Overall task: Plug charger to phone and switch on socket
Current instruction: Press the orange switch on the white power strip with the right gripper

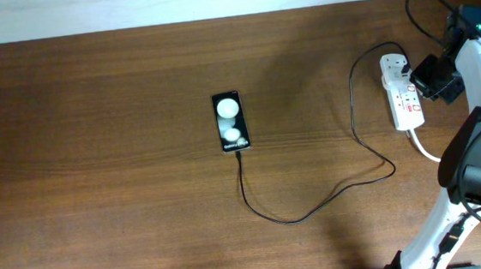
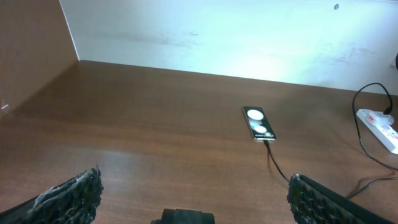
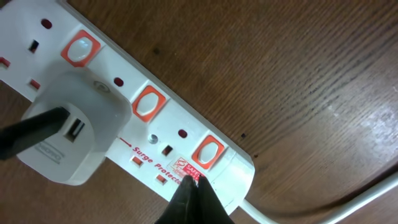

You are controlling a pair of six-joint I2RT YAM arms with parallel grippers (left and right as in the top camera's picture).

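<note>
The right tool (image 3: 189, 190), pressed together, hovers above the socket (image 3: 180, 112) at the frame's bottom. The last red switch (image 3: 208, 152) is just above it.

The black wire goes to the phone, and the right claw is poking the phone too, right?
Not quite. The right gripper, shut, is at the socket, beside a red switch and far from the phone, as the right wrist view shows. The black wire does reach the phone.

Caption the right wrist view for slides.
Shut right hand over the surge-protector strip beside its end switch; white USB adapter plugged in.
</note>
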